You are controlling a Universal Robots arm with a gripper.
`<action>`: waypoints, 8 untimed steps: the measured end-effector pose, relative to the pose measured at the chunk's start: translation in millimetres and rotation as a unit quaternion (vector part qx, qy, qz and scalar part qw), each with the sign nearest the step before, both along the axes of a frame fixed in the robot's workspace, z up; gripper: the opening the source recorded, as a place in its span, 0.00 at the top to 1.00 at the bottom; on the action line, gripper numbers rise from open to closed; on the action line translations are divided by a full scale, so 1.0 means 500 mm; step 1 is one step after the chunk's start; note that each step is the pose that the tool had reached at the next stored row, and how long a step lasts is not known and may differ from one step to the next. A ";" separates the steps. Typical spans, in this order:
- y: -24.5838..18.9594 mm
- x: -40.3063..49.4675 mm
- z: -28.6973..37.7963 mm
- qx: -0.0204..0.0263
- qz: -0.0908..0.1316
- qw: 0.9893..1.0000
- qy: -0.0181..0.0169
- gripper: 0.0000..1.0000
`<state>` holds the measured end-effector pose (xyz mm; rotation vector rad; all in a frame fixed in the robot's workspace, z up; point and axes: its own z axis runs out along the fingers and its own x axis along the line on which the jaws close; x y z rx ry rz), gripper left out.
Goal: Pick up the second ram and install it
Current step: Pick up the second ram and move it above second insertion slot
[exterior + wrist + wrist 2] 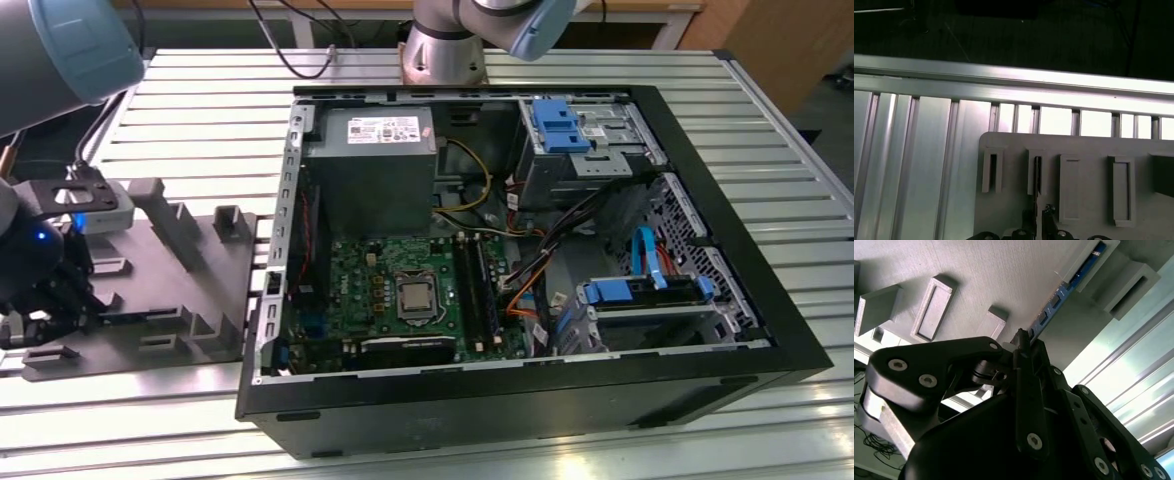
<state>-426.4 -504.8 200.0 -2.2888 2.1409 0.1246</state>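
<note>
RAM stick point(1054, 301) stood on edge in a slot point(1093, 257) of the grey holder tray point(979, 280), gripper point(1021, 342) closed narrowly on one end; held so off-centre, it could have tilted and jammed on you.

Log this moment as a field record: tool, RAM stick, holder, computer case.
tool: at one end of the RAM stick, above the holder
RAM stick: standing on edge in a holder slot
holder: gray slotted block on the slatted table, at the exterior view's left of the computer case
computer case: open, motherboard exposed
</note>
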 end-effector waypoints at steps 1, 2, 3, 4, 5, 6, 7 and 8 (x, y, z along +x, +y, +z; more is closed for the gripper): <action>-0.0004 0.001 0.000 0.000 0.001 1.000 0.000 0.78; -0.0005 0.002 -0.001 0.000 0.003 1.000 0.000 0.78; -0.0005 0.003 -0.001 0.000 0.005 1.000 0.000 0.78; -0.0006 0.004 -0.002 0.000 0.008 1.000 0.000 0.78; -0.0006 0.005 -0.002 0.000 0.010 1.000 0.000 0.78; -0.0006 0.005 -0.002 0.000 0.012 1.000 0.000 0.78; -0.0007 0.005 -0.002 0.000 0.014 1.000 0.000 0.78; -0.0007 0.005 -0.002 0.000 0.016 1.000 0.000 0.78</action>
